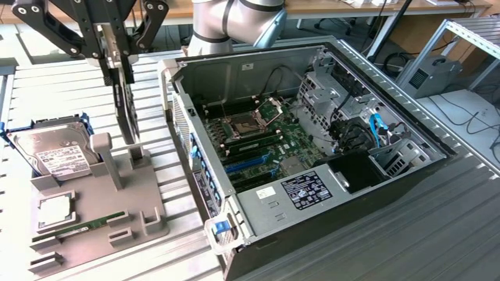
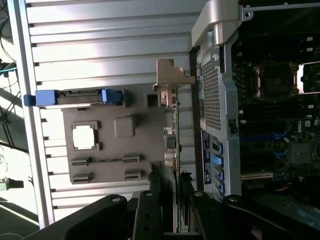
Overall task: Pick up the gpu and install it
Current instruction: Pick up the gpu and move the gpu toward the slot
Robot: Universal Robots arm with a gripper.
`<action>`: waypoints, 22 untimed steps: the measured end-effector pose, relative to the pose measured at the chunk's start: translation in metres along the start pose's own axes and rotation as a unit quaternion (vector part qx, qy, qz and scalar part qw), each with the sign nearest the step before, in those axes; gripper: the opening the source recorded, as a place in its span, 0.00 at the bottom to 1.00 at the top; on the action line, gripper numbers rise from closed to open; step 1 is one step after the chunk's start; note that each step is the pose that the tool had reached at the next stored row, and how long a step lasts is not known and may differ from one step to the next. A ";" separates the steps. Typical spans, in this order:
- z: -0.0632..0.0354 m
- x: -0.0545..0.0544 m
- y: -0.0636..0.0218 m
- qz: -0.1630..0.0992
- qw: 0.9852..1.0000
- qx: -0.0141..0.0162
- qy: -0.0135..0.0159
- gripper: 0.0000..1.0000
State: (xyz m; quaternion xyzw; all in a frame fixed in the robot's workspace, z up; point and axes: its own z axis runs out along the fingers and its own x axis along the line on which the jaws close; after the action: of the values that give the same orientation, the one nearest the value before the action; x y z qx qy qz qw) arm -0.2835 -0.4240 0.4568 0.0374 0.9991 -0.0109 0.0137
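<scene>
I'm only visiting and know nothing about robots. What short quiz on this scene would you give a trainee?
1. True or false: the gripper is closed on the gpu, holding it upright.
2. What sits in the blue carrier on the grey holder? A) the hard drive B) a fan C) a memory stick
3. Fill in: the gpu is on the exterior view's ____ of the open computer case.

Key: 1 true; 2 A; 3 left.
</scene>
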 end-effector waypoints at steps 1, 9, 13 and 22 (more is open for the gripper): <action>0.0003 0.000 -0.0002 0.000 1.000 0.000 0.000 0.27; 0.0038 -0.005 -0.0008 0.000 1.000 0.000 0.001 0.27; 0.0066 -0.009 -0.0005 0.000 1.000 0.000 0.001 0.27; 0.0125 -0.025 0.0008 0.000 1.000 0.000 0.003 0.27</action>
State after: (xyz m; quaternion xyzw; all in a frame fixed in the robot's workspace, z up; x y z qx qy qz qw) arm -0.2582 -0.4253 0.4450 0.0374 0.9992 -0.0113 0.0104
